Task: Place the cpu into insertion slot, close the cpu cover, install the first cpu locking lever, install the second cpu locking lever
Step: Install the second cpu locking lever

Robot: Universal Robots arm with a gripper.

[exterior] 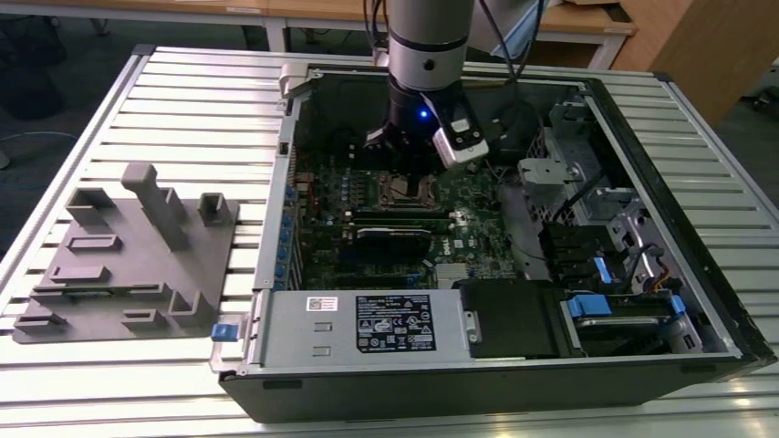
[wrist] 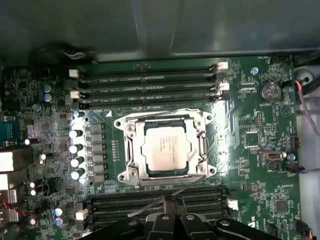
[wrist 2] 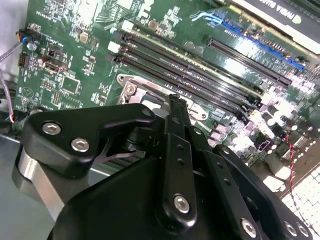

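The cpu (wrist: 165, 152) sits in the insertion slot (wrist: 131, 172) near the middle of the green motherboard (wrist: 250, 165), framed by the closed silvery cpu cover (wrist: 202, 147). The black gripper (wrist: 168, 204) hovers just beside the socket, over the memory slots (wrist: 150, 85); its fingers are together.
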